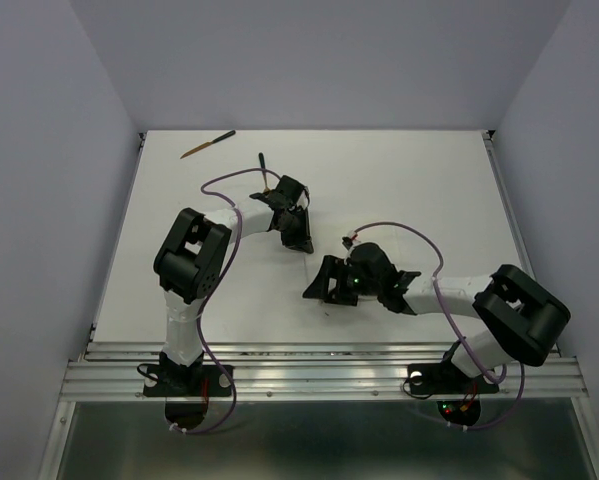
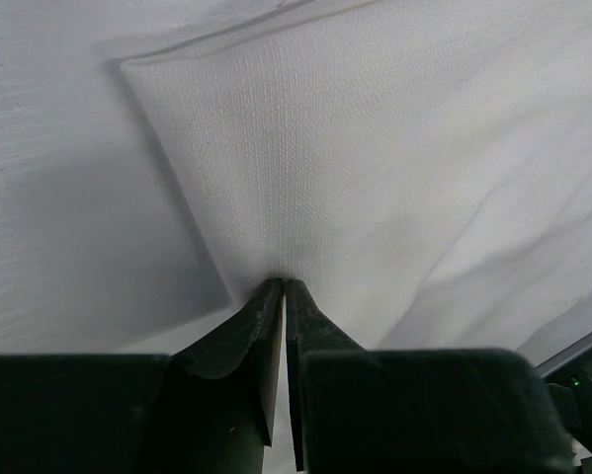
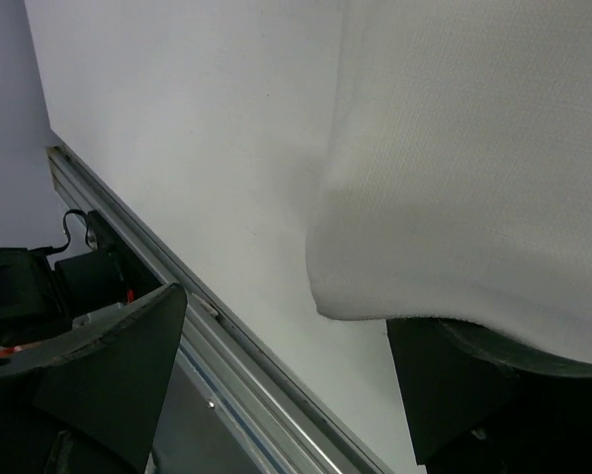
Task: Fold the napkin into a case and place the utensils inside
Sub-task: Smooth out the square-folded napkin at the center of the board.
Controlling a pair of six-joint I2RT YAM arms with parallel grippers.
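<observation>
The napkin [image 2: 375, 148] is a white woven cloth that fills the left wrist view, with one corner at the upper left. My left gripper [image 2: 284, 282] is shut on a fold of it; in the top view this gripper [image 1: 300, 238] is at the table's middle. My right gripper [image 3: 286, 311] is open, and a rounded edge of the napkin [image 3: 454, 178] drapes over its right finger [image 3: 454, 395]. In the top view my right gripper [image 1: 319, 284] is just in front of the left one. One wooden utensil [image 1: 207, 144] lies at the far left. Another utensil [image 1: 263, 168] lies behind the left arm.
The metal rail [image 3: 192, 296] of the table's near edge runs just below my right gripper. Purple cables [image 1: 399, 232] loop over both arms. Side walls stand close on the left and right.
</observation>
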